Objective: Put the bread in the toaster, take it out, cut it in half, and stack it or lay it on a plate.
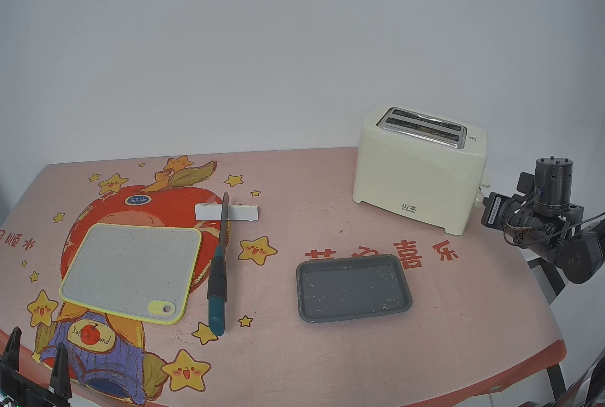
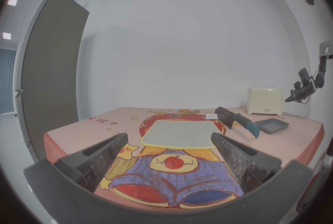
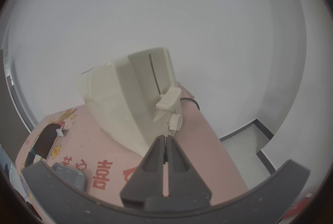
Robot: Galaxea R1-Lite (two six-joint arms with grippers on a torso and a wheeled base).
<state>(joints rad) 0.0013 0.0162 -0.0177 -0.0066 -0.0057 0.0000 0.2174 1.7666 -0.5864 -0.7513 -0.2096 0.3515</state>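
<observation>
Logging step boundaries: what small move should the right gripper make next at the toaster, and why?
Probably nudge upward against the lever. The right gripper is shut, its tips just under the lever beside the dial, and the lever sits at the low end of its slot on the toaster, seemingly pressed down.

My left gripper (image 2: 169,137): dark grey wedge fingers (image 2: 100,155), scuff-speckled. My right gripper (image 3: 165,138): same grey wedges. My right arm (image 1: 554,225): black, cylindrical joint, looped cables.
</observation>
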